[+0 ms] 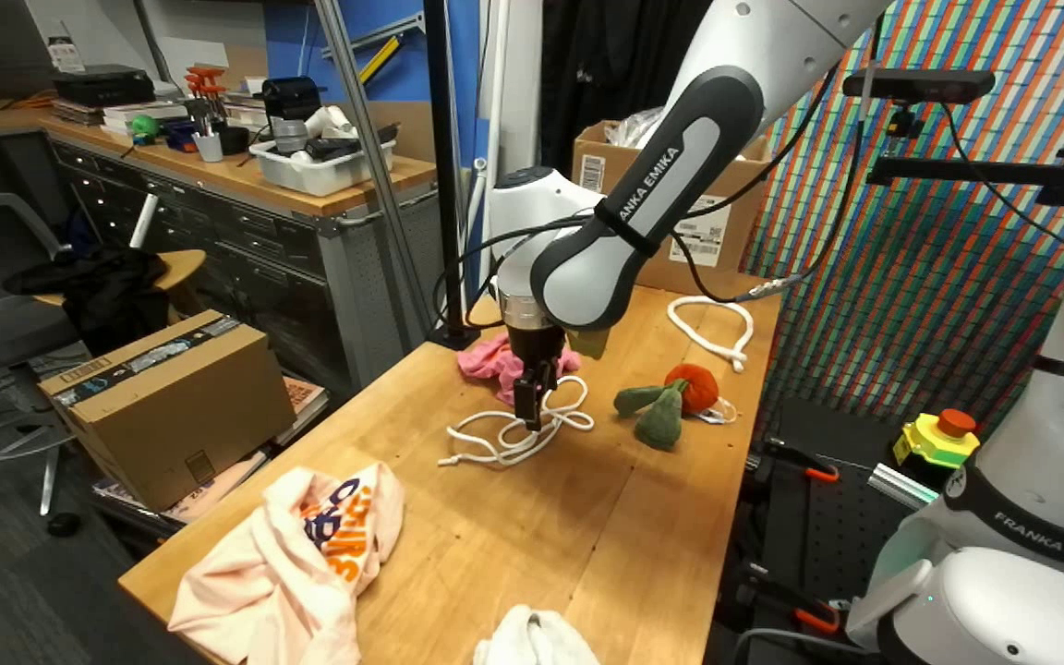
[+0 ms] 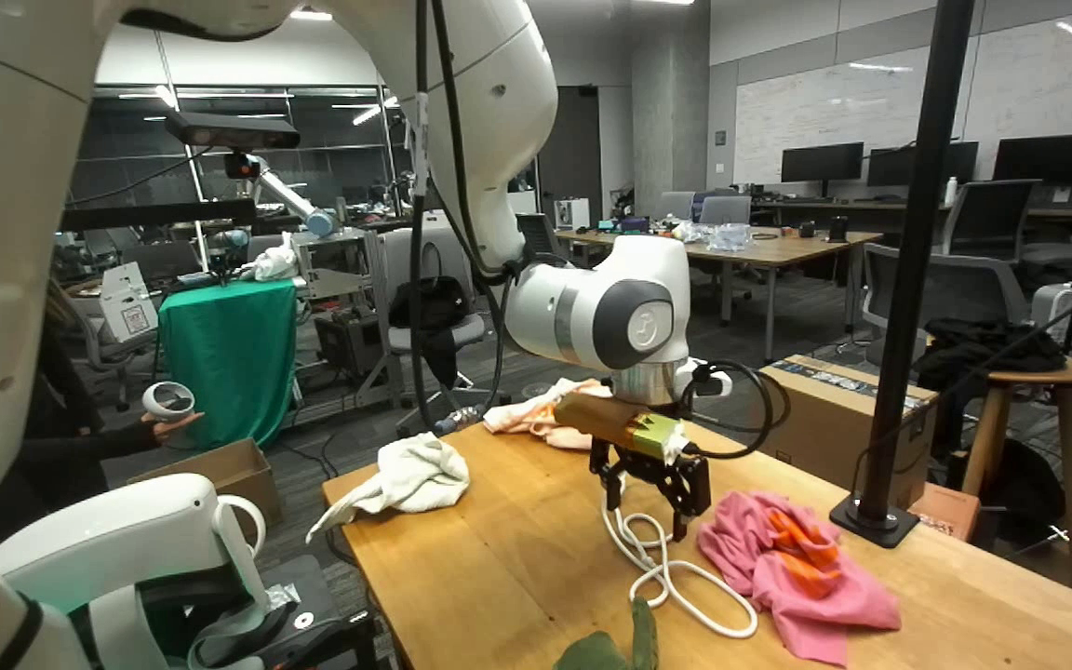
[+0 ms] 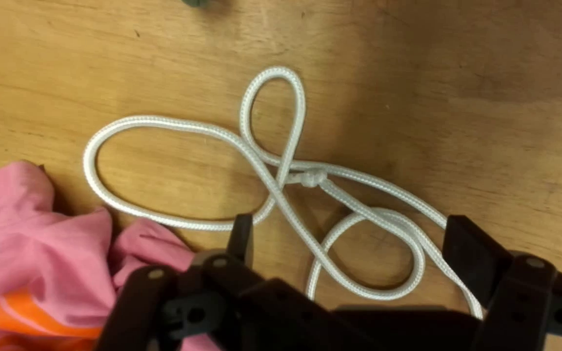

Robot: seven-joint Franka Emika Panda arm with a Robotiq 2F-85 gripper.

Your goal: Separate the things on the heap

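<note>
A knotted white rope (image 1: 506, 461) lies in loose crossing loops on the table; it also shows in the wrist view (image 3: 159, 121). My gripper (image 2: 648, 517) hangs over it, pointing down. In the wrist view its fingers (image 3: 349, 229) are wide apart with rope strands below and between them; whether they touch the rope is unclear. A pink cloth with orange print (image 2: 797, 577) lies beside the rope. A green and orange-red plush (image 1: 659, 420) sits apart, near a thicker white rope loop (image 1: 737, 357). A peach shirt (image 1: 264, 582) and a white cloth (image 2: 420, 475) lie toward the opposite end.
The wooden table (image 1: 587, 517) has open edges. A cardboard box (image 1: 707, 199) stands at the plush's end of the table. A black pole (image 2: 908, 279) rises at the table's edge near the pink cloth. Another box (image 1: 181, 406) is beside the table. Cables hang off the arm.
</note>
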